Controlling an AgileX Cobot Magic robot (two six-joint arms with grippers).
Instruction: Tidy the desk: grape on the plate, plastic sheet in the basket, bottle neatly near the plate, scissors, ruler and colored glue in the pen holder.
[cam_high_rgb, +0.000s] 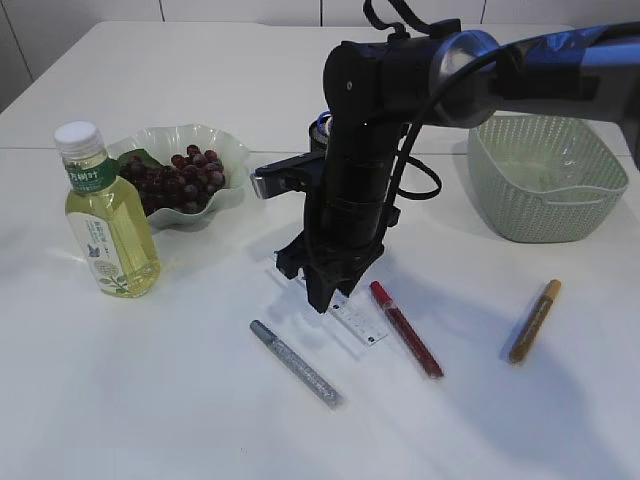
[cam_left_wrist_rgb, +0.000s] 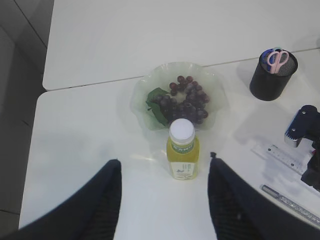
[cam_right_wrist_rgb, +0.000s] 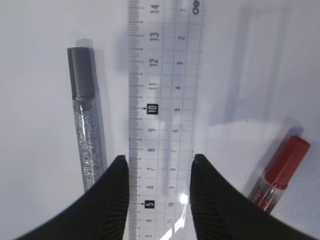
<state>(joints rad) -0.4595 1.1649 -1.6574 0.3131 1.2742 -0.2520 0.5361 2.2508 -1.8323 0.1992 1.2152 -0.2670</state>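
Right gripper (cam_right_wrist_rgb: 157, 172) closed on the clear plastic ruler (cam_right_wrist_rgb: 161, 100), centre frame, flat on white desk (cam_right_wrist_rgb: 40, 30); thin edge may slip out of the grip.

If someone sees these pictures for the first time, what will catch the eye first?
Probably the right arm's tool, down at the table's middle with its fingers on either side of the clear ruler. Next, the yellow bottle standing at the left, in front of the plate of grapes.
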